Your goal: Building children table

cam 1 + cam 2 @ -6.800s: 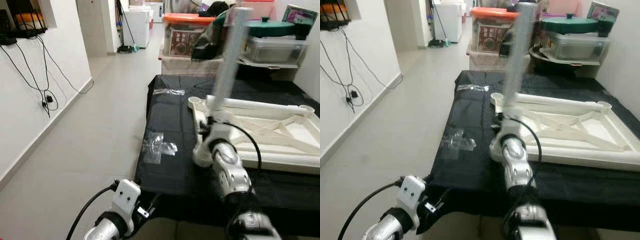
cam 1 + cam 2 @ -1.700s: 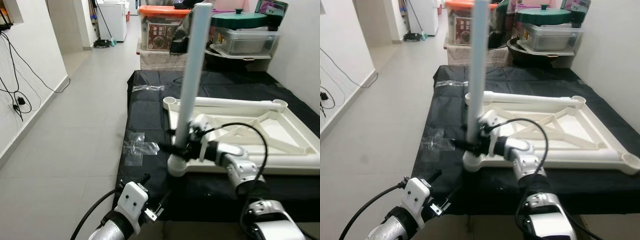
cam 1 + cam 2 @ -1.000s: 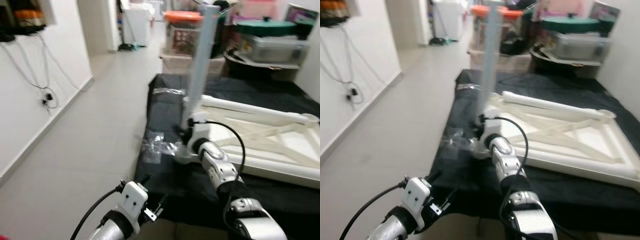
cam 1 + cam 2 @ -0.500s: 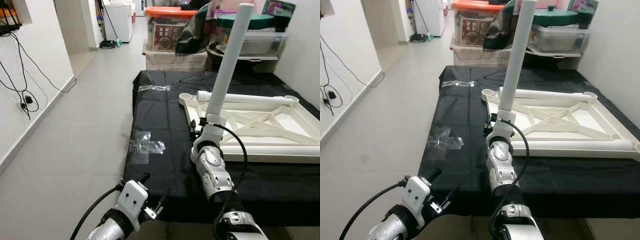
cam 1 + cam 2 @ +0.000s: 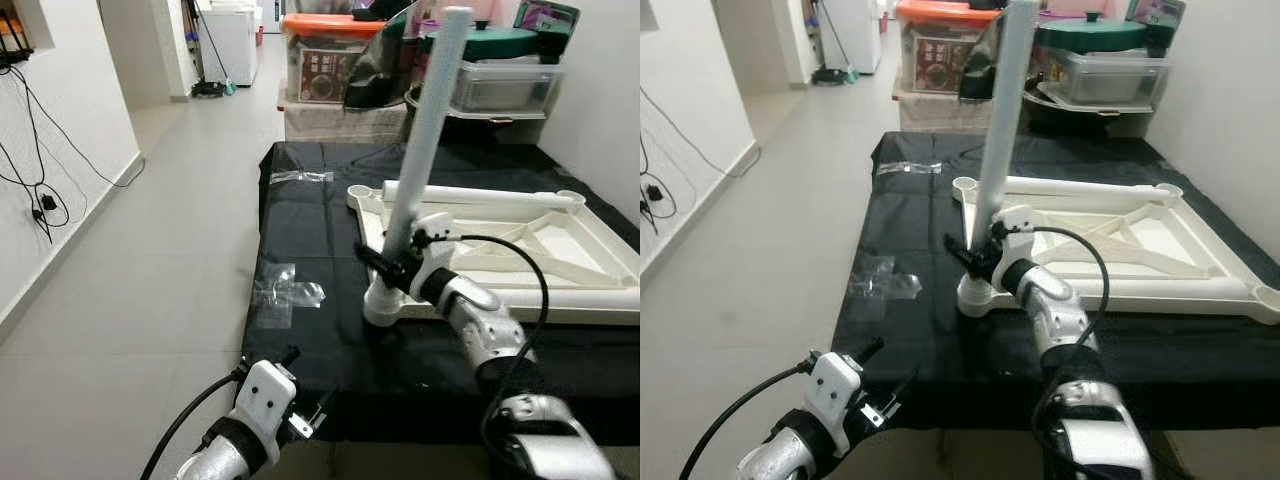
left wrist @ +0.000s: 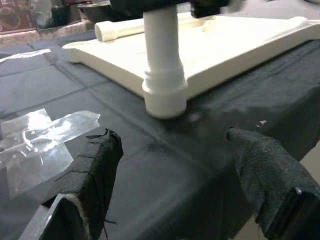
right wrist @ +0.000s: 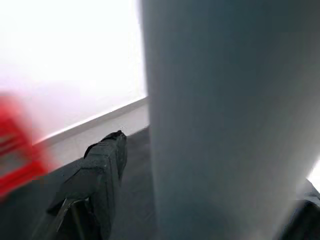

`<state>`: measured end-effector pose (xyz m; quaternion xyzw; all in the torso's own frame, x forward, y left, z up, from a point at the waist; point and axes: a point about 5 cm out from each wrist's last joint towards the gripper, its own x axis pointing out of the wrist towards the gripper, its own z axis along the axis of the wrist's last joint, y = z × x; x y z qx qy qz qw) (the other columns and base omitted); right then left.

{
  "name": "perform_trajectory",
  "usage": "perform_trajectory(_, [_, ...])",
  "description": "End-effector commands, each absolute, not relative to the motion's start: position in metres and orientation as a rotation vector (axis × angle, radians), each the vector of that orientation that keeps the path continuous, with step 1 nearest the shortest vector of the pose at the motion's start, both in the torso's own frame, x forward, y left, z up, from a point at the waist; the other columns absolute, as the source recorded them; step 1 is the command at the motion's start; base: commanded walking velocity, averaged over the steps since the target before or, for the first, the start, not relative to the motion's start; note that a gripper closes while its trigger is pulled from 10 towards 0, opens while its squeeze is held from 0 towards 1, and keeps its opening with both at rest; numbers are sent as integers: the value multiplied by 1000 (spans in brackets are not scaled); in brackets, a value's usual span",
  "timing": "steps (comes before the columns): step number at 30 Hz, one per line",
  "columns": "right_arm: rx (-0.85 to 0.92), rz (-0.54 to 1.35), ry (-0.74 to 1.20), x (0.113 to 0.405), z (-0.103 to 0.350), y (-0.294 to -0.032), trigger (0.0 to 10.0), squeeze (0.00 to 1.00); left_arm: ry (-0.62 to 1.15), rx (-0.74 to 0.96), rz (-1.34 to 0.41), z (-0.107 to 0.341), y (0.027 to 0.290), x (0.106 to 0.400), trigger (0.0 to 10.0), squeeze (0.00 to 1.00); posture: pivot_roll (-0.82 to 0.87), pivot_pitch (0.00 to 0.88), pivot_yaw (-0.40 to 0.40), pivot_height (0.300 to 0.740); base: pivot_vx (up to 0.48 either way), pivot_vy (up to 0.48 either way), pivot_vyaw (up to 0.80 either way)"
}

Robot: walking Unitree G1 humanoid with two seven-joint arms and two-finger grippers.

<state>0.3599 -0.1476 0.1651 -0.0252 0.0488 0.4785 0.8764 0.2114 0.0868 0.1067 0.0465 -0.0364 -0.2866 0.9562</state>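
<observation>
white table leg point(image 5: 425, 135) stands near-upright, tilted right; right hand point(image 5: 395, 268) pinching it.

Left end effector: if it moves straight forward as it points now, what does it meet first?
Probably the socket base of the upright white table leg, though the depth is unclear.

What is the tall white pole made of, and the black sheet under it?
The table leg looks like smooth matte plastic, plain white and moulded like its frame. The black sheet looks like thin plastic film: faintly shiny, creased, taped down. Neither is certain.
</observation>
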Motion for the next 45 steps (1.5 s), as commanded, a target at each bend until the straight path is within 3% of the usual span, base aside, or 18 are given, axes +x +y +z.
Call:
perform_trajectory(1, [-49,1177,156,353,155,-123,10000,0,-68,97,-583,104,86,212,10000,0,93,0,-59,740,0,0,0])
perform_trajectory(7, [-32,1253,149,355,161,-114,10000,0,-69,97,-580,105,86,212,10000,0,97,0,-62,740,0,0,0])
perform_trajectory(8, [-27,1269,145,356,163,-112,0,0,-69,98,-580,105,86,212,10000,0,98,0,-63,740,0,0,0])
perform_trajectory(17, [7,1140,110,362,162,-110,0,0,-69,98,-579,105,86,211,10000,0,100,0,-68,740,0,0,0])
perform_trajectory(20, [26,806,74,375,160,-121,0,0,-68,96,-578,105,86,211,10000,0,94,0,-63,740,0,0,0])
perform_trajectory(21, [26,806,74,375,160,-121,0,0,-68,96,-578,105,86,211,10000,0,94,0,-63,740,0,0,0])
perform_trajectory(22, [39,569,66,382,158,-133,0,0,-67,95,-579,105,86,211,10000,0,91,0,-60,740,0,0,0])
perform_trajectory(23, [39,569,66,382,158,-133,0,0,-67,95,-579,105,86,211,10000,0,91,0,-60,740,0,0,0])
perform_trajectory(25, [34,20,84,383,146,-171,0,0,-64,95,-582,104,87,211,10000,0,84,0,-55,740,0,0,0])
perform_trajectory(26, [34,20,84,383,146,-171,0,0,-64,95,-582,104,87,211,10000,0,84,0,-55,740,0,0,0])
perform_trajectory(27, [9,-151,89,377,142,-183,0,0,-63,95,-583,104,87,211,10000,0,84,0,-56,740,0,0,0])
perform_trajectory(28, [9,-151,89,377,142,-183,0,0,-63,95,-583,104,87,211,10000,0,84,0,-56,740,0,0,0])
perform_trajectory(29, [-11,-308,98,367,136,-188,0,0,-63,97,-586,104,87,211,10000,0,85,0,-52,740,0,0,0])
perform_trajectory(36, [38,-405,124,356,129,-167,0,0,-63,100,-585,104,87,212,10000,0,93,0,-58,740,0,0,0])
perform_trajectory(37, [64,-370,117,359,130,-156,10000,0,-64,101,-584,104,87,211,10000,0,93,0,-58,740,0,0,0])
perform_trajectory(40, [90,-300,83,364,134,-141,10000,0,-64,101,-582,104,87,211,10000,0,92,0,-60,740,0,0,0])
perform_trajectory(41, [102,-231,44,366,138,-135,10000,1000,-63,101,-582,104,87,211,10000,0,92,0,-60,740,0,0,0])
perform_trajectory(45, [101,-182,-12,368,146,-131,10000,1000,-63,100,-582,104,87,211,10000,0,92,0,-61,740,0,0,0])
